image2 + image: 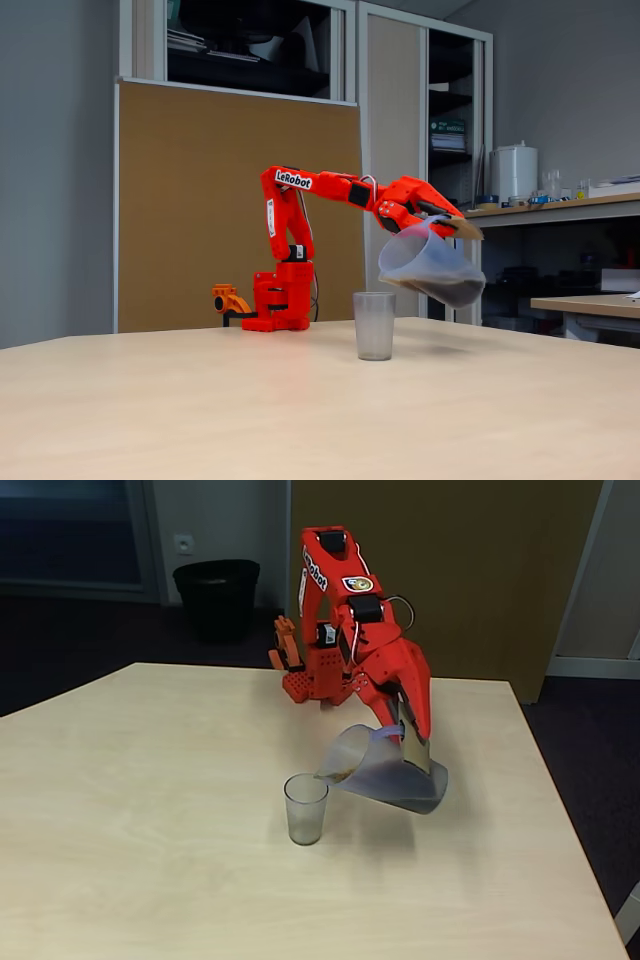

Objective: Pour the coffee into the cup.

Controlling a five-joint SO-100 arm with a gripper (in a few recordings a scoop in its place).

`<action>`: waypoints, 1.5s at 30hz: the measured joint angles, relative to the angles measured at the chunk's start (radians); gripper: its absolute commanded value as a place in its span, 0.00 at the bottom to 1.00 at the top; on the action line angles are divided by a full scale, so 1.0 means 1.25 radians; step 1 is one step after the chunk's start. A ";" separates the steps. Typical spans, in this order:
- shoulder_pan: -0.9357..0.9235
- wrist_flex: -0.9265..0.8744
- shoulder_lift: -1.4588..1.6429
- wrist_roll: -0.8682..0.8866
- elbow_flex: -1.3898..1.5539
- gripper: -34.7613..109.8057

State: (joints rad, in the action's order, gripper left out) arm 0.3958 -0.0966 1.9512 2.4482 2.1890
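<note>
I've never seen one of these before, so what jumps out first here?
The bright red arm at the table's far edge reaches forward, its gripper clamped on a bluish pitcher held tilted in the air. Dark coffee sits low inside it. Just below the spout, a small clear cup stands upright on the pale wood.

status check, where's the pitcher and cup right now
Gripper shut on pitcher, lifted and tilted toward cup. Coffee still pooled in pitcher. Cup upright on table, nothing between.
</note>
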 measured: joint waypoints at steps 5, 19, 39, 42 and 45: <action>-0.010 0.025 0.001 0.025 0.011 0.24; -0.006 0.061 0.015 0.137 0.042 0.24; -0.020 0.081 0.039 0.194 0.056 0.24; -0.028 0.081 0.042 0.196 0.056 0.24; -0.037 0.081 0.042 0.209 0.056 0.24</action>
State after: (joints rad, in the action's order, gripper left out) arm 0.3497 0.0046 2.0034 2.7090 2.2596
